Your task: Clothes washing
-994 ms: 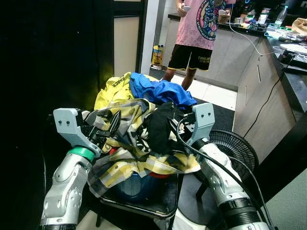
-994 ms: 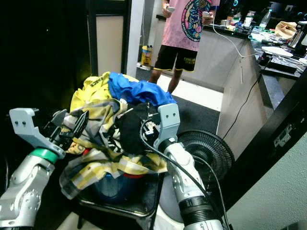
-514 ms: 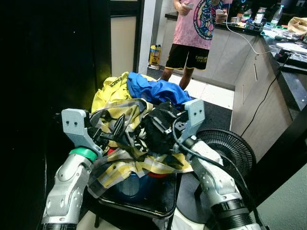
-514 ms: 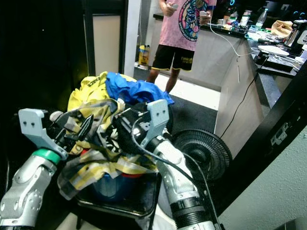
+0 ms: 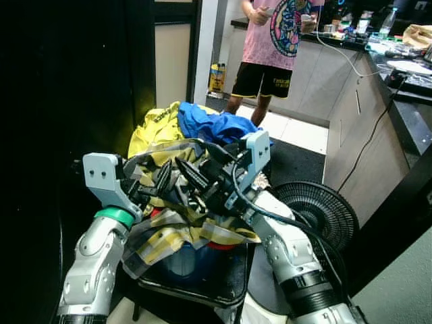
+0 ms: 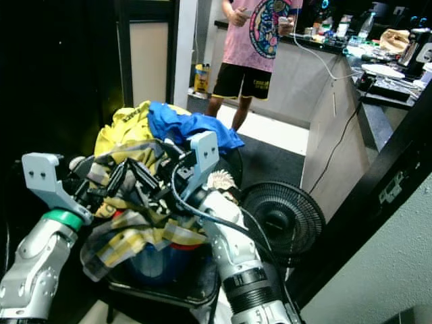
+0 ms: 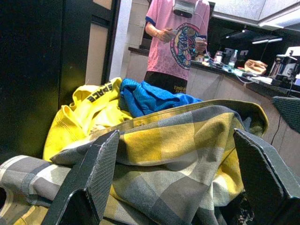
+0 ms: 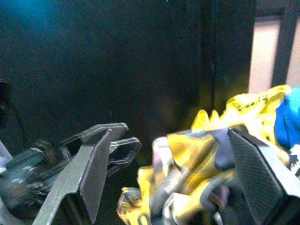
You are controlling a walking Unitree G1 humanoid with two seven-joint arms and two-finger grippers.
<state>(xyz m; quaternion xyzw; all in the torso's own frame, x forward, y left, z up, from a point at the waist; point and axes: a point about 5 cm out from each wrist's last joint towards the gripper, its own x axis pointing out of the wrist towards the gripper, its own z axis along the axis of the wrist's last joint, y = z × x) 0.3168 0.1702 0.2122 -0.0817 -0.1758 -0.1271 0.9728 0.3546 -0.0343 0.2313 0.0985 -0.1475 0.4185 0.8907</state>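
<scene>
Left eye view: both arms are up at the laundry heap. The left gripper (image 5: 164, 181) and right gripper (image 5: 192, 177) sit close together in the folds of the yellow-and-grey plaid shirt (image 5: 169, 236), which drapes over a blue basin (image 5: 185, 260) on a dark chair (image 5: 223, 287). A yellow garment (image 5: 152, 128) and a blue garment (image 5: 216, 127) lie behind it on top of the pile. All soft, limp cloth: light, not fragile, bound to sag and trail, so my call is to pinch a bunched fold or the collar, not a flat panel. A black fan (image 5: 317, 212) stands just beside the chair.

Right eye view: same heap, and a person in a pink T-shirt (image 6: 260, 34) stands at the kitchen bench (image 6: 324, 74) well behind. Small lettering on the dark shorts (image 6: 243, 79) is too tiny to read.

Left wrist view: jaws spread wide, the plaid shirt bulging between the fingers (image 7: 96, 176) but not clamped. Black letters on the yellow garment read roughly "SPACE".

Right wrist view: jaws wide too, nothing pinched, plaid folds blurred between the fingers (image 8: 262, 171), with the left gripper's own tips just beside.
</scene>
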